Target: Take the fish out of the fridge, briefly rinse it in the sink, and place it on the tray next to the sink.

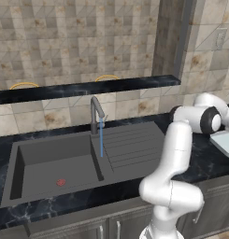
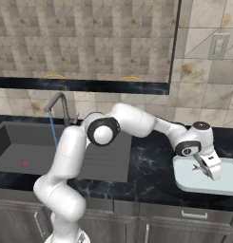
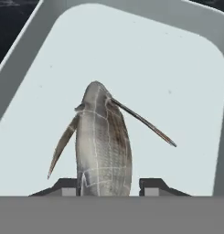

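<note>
The gripper has its two dark finger tips set apart, one on each side of the fish. The left tip meets the fish's flank, while a narrow gap shows beside the right tip, so a firm hold cannot be told.

In the hand view the fish is a smooth, tapered oval of silvery-tan skin crossed by fine pale lines. Its long axis runs from 6 o'clock at the finger tips up to a rounded end at 12 o'clock. One thin fin sweeps out toward 4 o'clock and another toward 7 o'clock.

The fish lies over the tray, a pale bluish-white shallow dish with rounded corners and a low grey rim. In the right base view the gripper reaches down over the tray on the black marbled counter.

Well apart, at 9 o'clock from the tray, sits the dark grey sink with its ribbed drainboard. A thin blue stream falls from the grey angled tap.
</note>
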Controlling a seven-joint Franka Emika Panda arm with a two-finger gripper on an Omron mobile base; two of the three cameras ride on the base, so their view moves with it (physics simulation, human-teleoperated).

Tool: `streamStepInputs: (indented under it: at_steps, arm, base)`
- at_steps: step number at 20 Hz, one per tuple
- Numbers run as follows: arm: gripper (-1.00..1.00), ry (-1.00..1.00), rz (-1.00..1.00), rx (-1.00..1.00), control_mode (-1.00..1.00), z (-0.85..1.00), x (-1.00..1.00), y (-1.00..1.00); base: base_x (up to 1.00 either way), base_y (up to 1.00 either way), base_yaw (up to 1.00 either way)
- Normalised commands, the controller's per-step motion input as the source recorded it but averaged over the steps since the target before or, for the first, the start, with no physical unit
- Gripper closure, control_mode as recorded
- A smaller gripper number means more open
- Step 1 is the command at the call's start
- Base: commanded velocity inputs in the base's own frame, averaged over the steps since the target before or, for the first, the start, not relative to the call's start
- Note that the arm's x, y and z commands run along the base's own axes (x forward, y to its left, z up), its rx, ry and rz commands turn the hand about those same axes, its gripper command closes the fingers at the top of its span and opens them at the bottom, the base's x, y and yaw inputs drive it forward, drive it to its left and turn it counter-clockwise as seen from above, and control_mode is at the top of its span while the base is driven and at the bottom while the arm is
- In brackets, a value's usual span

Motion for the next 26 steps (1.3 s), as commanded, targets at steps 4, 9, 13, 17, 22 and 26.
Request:
streamStepInputs:
  at_steps: [4, 9, 13, 17, 22, 26]
  arm:
    - [-1.00, 0.11, 0.00, 0.15, -1.00, 0.44, 0.19, -0.14]
    - [-1.00, -0.05, 0.00, 0.09, -1.00, 0.87, -0.16, -0.02]
    - [-1.00, -0.31, 0.03, 0.01, -1.00, 0.88, -0.98, 0.39]
    - [-1.00, -0.34, 0.15, -0.04, -1.00, 0.51, -0.98, 1.00]
    - [-1.00, -0.28, 0.19, -0.13, -1.00, 0.08, -0.66, 1.00]
    - [-1.00, -0.27, 0.22, -0.16, -1.00, -0.03, -0.47, 1.00]
  base:
    - [0.00, 0.00, 0.00]
    - [0.00, 0.00, 0.00]
    - [0.00, 0.00, 0.00]
    - [0.00, 0.00, 0.00]
    - [0.00, 0.00, 0.00]
    - [0.00, 0.00, 0.00]
